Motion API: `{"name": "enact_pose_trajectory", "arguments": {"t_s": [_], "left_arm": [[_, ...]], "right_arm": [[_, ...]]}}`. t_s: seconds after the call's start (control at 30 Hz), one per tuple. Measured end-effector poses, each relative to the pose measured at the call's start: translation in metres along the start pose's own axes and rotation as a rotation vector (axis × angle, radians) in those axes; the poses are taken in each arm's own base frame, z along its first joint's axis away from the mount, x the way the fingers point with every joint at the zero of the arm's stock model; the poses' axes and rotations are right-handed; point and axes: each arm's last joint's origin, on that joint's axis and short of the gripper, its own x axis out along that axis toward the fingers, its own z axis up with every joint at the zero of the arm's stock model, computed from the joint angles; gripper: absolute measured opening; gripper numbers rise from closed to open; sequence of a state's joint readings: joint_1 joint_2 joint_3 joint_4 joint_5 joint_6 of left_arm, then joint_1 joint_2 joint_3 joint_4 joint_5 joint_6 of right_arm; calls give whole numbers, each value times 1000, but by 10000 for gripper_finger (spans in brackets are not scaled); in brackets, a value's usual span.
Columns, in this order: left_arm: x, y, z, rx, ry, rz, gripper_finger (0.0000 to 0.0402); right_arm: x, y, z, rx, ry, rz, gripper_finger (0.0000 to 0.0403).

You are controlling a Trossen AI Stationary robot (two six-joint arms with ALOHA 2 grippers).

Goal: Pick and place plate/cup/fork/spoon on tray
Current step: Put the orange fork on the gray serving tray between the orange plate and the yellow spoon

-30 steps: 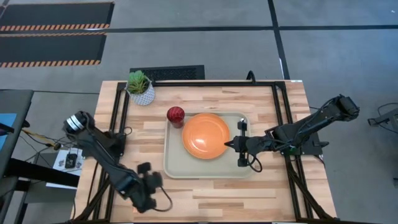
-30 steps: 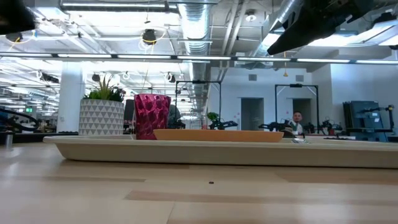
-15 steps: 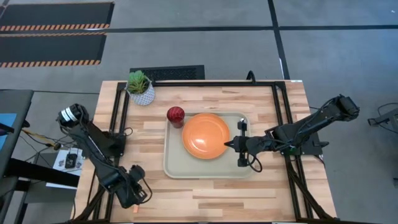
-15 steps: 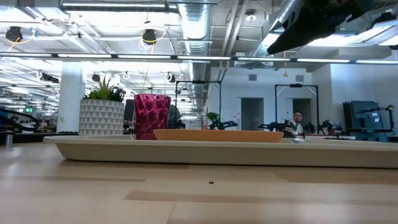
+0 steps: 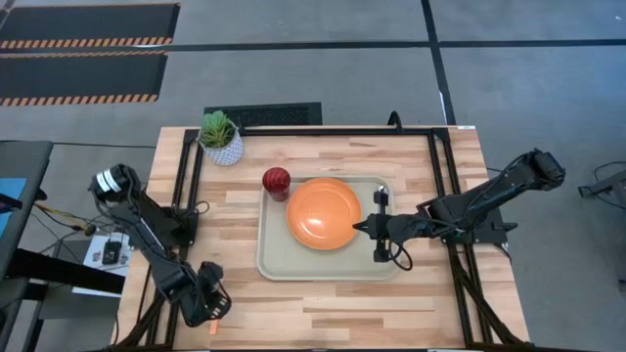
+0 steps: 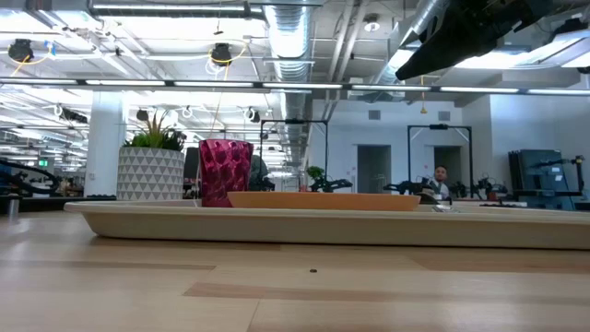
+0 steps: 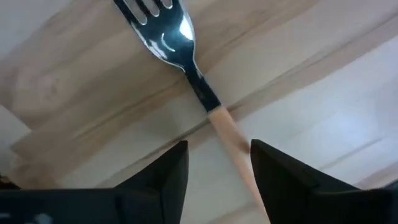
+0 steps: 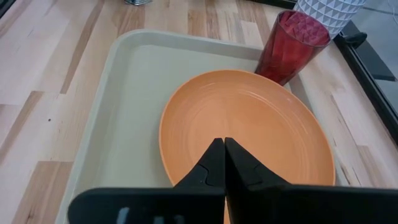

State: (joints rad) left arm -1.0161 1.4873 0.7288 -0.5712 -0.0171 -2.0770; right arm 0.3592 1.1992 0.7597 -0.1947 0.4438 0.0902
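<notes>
The fork [image 7: 186, 56] lies flat on the wood near the table's front left corner. Its tines point away from my left gripper [image 7: 217, 168], which is open with one finger on each side of the orange handle [image 7: 231, 140]; I cannot tell if they touch it. The orange plate [image 5: 324, 212] lies on the beige tray [image 5: 274, 256]. The red cup [image 5: 277, 181] stands at the tray's far left corner. The spoon's silver bowl [image 5: 381, 189] shows near the tray's far right corner. My right gripper [image 8: 224, 163] is shut above the plate's right edge.
A white patterned pot with a green plant [image 5: 221, 139] stands at the far left of the table. Black frame rails [image 5: 186, 186] run along the left and right sides. Bare wood [image 5: 342, 303] lies between the tray and the near edge.
My left gripper has swung toward the table's left edge and a little toward the near edge, and now stands over the front left corner. The right arm, the plate, the cup and the tray have stayed where they were.
</notes>
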Motion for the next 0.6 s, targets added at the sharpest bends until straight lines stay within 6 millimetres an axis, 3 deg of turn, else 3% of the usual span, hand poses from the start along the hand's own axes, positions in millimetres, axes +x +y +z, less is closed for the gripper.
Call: {"name": "enact_pose_trajectory", "arguments": {"t_s": [0.27,0.4,0.6], "left_arm": [[23,-7,-8,64,-25,-16,121],[20,-6,-8,74,-83,-21,97],[15,-4,-10,127,-196,-90,24]], "right_arm": [[0,0,0,11,1,1,10],[0,1,-1,17,5,2,10],[-3,6,-1,27,4,21,10]]}}
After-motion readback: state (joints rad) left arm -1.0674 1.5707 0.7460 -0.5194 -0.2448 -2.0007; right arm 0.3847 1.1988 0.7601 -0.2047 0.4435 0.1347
